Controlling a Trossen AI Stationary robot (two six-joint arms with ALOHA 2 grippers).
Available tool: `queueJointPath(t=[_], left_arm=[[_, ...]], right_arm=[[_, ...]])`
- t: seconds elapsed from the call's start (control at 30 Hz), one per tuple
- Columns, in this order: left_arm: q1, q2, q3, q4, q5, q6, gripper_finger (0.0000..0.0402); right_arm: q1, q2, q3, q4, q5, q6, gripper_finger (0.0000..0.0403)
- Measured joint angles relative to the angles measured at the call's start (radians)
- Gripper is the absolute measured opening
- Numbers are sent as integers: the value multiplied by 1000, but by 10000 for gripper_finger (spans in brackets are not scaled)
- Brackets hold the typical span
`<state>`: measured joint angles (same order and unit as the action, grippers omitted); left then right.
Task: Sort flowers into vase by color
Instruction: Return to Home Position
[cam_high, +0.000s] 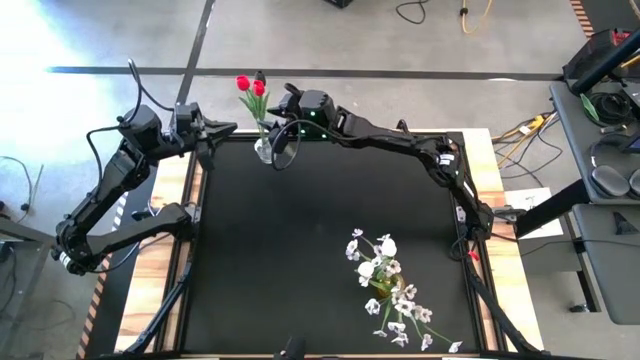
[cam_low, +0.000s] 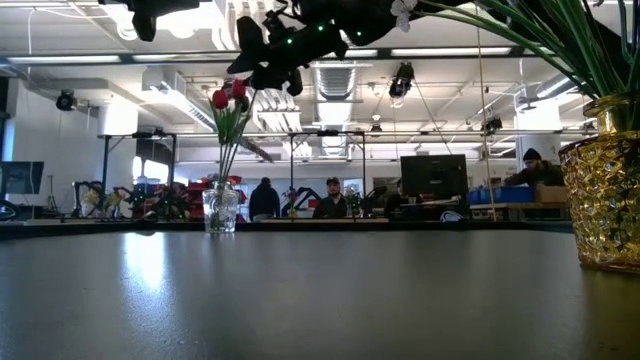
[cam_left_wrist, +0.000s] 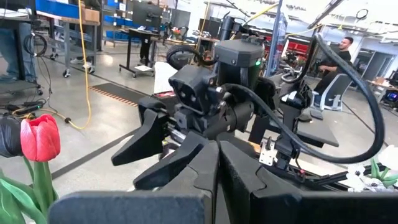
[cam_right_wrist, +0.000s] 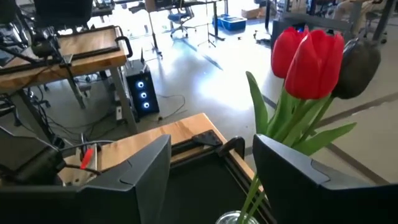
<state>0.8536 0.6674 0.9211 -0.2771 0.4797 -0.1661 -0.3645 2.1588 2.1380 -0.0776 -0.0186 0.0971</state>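
Black worktop (cam_high: 300, 240) carries two vases, well apart; a clear glass vase (cam_high: 263, 151) stands at the far edge, left of the middle, and a gold vase (cam_low: 605, 200) stands towards the near edge, right of the middle. The clear vase holds two red tulips (cam_high: 244, 83) and a dark tulip (cam_right_wrist: 357, 65) on green stems, the heads close together above the rim; the gold vase holds the white flowers (cam_high: 385, 247), tulip heads and sprays of small blossoms spreading over the worktop around it.

The right pincer (cam_right_wrist: 212, 149) hangs just beside the clear vase on its right side, above the far edge, level with the tulip heads; its fingers are spread wide and grip nothing, and the wrist view looks between them at the tulips, apart from both fingers. The left pincer (cam_high: 222, 128) hangs over the far left corner of the worktop, pointing towards the clear vase; its fingers are closed together and empty.
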Motion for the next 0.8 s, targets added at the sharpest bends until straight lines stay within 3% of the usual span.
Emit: queueJointPath(t=[0.43,0.63,0.8], left_arm=[[0,4,0,1,0,5,0],[-4,37,0,5,2,61,0],[-32,93,-27,167,64,73,0]], right_arm=[[-2,-75,0,-33,-8,-11,231],[-2,-150,0,-115,-8,-87,231],[-2,-238,-1,-245,-6,-157,214]])
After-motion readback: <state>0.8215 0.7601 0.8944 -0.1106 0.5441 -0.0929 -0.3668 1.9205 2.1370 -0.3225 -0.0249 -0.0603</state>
